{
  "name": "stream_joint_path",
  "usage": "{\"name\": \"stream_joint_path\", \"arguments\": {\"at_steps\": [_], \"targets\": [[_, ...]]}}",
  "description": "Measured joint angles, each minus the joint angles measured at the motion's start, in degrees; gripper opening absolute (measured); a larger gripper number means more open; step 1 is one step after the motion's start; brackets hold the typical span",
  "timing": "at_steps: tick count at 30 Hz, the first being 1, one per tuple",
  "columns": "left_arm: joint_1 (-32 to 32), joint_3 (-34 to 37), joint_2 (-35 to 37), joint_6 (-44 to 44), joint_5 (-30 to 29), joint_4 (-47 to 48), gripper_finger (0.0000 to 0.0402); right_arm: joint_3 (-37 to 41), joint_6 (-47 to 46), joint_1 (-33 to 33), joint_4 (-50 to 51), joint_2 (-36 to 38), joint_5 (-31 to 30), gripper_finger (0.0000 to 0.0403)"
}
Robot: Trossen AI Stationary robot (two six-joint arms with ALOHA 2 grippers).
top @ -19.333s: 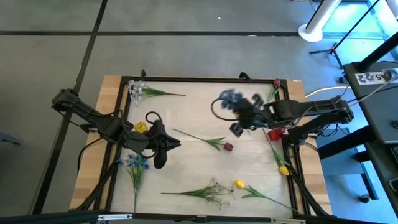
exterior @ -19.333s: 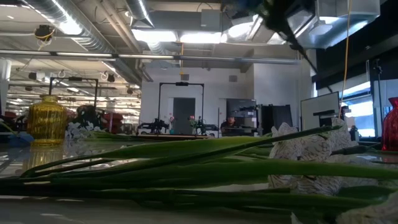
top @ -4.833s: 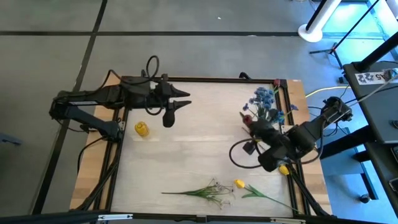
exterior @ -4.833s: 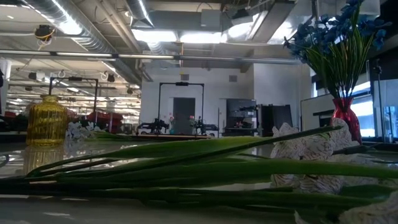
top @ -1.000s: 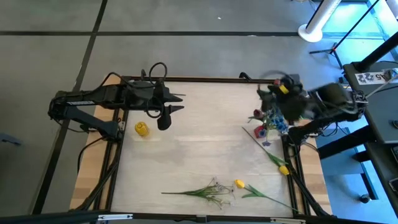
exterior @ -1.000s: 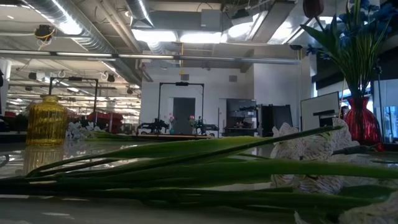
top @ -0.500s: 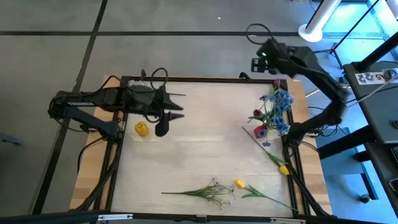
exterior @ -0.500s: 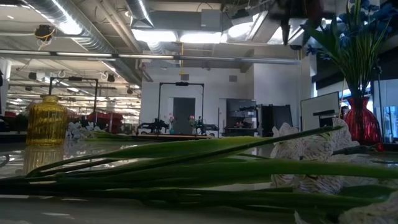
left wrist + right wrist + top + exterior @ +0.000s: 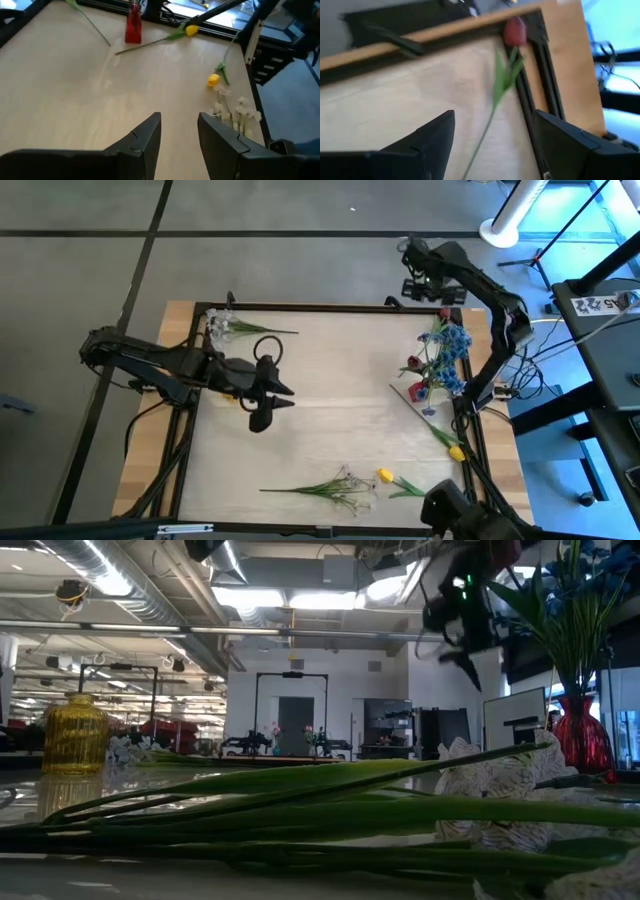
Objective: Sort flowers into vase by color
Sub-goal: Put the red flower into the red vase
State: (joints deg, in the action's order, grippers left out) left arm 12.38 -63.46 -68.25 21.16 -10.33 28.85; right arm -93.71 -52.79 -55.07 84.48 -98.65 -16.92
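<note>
Several flowers (image 9: 437, 360) stand in my red vase (image 9: 419, 392) by the table's right edge; white sprigs (image 9: 340, 485) and yellow tulips (image 9: 385, 476) lie near the front. My left gripper (image 9: 283, 390) hangs spread and empty mid-table; my right gripper (image 9: 420, 275), spread and empty, is raised beyond the far right corner

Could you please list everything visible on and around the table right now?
Red vase: one, right side, holding blue flowers and a dark red tulip.
Yellow vase: one, left side, seen in the low view.
White flowers: one sprig at far left corner, one at near edge.
Yellow tulips: one at near edge, one by right rail.
Table: one, light wood, black frame.
Left gripper: open, empty, over left-centre.
Right gripper: open, empty, raised beyond far right corner.
</note>
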Motion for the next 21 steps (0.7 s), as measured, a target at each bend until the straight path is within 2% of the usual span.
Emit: {"name": "stream_joint_path", "arguments": {"at_steps": [5,12,17,21], "targets": [[0.1,0.0,0.0,0.4,-2.2,0.7,0.0125,13.3,-2.9,-1.1,-8.6,0.0,1.5,0.0264],[-3.9,0.0,0.5,1.0,0.6,5.2,0.0125,28.7,-9.3,-2.2,-24.7,0.0,-0.1,0.0264],[-8.6,0.0,0.9,-0.5,3.2,4.5,0.0125,30.4,-12.9,-1.3,-29.4,-0.5,-7.4,0.0255],[-13.1,0.0,0.5,-3.4,7.2,1.5,0.0125,30.6,-15.9,-1.5,-29.0,-2.2,-7.0,0.0214]]}}
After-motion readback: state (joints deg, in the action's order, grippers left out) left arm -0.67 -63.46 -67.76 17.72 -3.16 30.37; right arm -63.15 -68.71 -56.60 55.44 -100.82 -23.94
